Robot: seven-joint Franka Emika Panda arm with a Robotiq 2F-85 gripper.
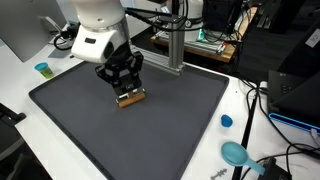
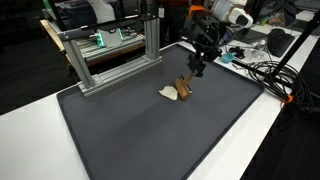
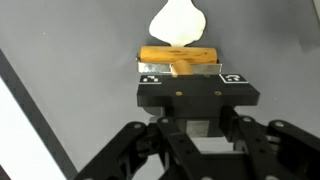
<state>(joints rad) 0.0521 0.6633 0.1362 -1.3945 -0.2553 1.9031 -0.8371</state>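
- At ten o'clock, off the dark mat (image 1: 180,135), stands a small yellow-green tub with a blue top (image 1: 42,69).
- Mid-mat, the gripper (image 1: 127,91) has its jaws apart and straddles the wooden piece (image 1: 131,98), which it holds above the mat.
- At the piece's twelve o'clock in the wrist view, a white lump (image 3: 177,22) sits just beside it.
- At four o'clock lies a blue cap (image 1: 225,121).

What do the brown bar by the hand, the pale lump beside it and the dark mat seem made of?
Brown bar: probably wood, with a warm tan colour, matt surface and rounded sides. Pale lump: unclear, perhaps plastic or foam; it looks smooth, cream and rounded. Mat: likely rubber or foam, dull dark grey with no glare.
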